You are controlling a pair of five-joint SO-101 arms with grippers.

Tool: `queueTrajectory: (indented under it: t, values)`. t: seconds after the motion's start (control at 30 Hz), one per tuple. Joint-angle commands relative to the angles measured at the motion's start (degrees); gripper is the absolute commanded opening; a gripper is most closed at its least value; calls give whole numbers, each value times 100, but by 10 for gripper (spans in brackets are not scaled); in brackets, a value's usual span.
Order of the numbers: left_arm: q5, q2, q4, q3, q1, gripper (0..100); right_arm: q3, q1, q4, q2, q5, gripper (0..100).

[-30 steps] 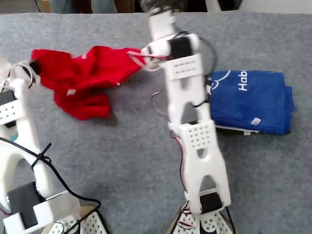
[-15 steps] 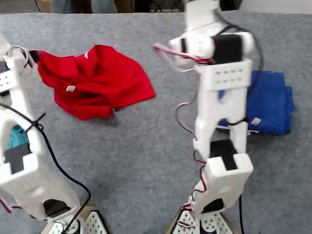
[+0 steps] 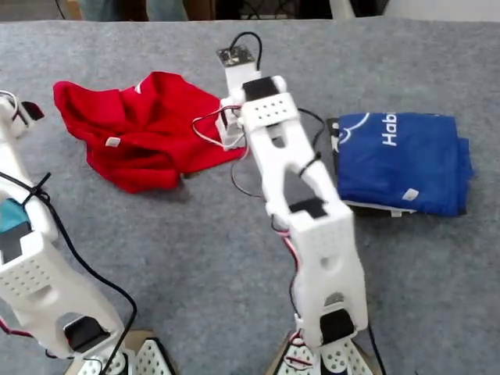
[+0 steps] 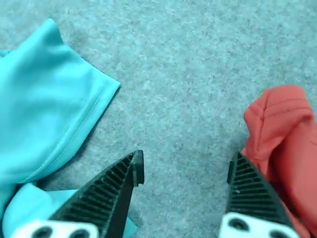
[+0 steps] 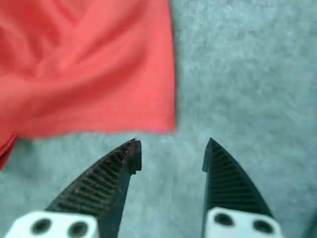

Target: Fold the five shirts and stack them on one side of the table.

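A crumpled red shirt (image 3: 144, 129) lies on the grey table at the back left. My right gripper (image 3: 225, 134) hangs at its right edge; in the right wrist view it stands open (image 5: 172, 151) over bare felt, just short of the red shirt's hem (image 5: 84, 64). My left gripper (image 3: 26, 112) is at the table's left edge, a little left of the shirt's left end. It is open (image 4: 185, 168), with the red shirt (image 4: 282, 134) beside one finger and a teal shirt (image 4: 44, 104) beside the other. A folded blue shirt (image 3: 398, 160) lies at the right.
A bit of the teal shirt (image 3: 8, 215) peeks out under the left arm at the table's left edge. White fabric shows under the blue shirt's near edge. Bare grey felt (image 3: 187, 258) spreads across the middle and front between the two arm bases.
The right gripper let go of the red shirt, which dropped flat. The right arm rose, then came down at the shirt's right edge. The left arm drew back to the left.
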Motion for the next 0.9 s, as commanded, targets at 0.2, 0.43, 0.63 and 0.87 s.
queueTrajectory:
  t: [0.2,0.43,0.63,0.87]
  values:
    - [-9,-35,237,-330,-119,287,-3908,-114,1257,2624,-185,158]
    - [-9,-26,246,-330,-127,287,-5402,-105,1873,3732,44,15]
    - [-44,-79,360,-338,-110,287,-5455,9,1934,3415,97,14]
    - [-853,-738,1371,-198,435,278,-5446,703,1925,2035,105,14]
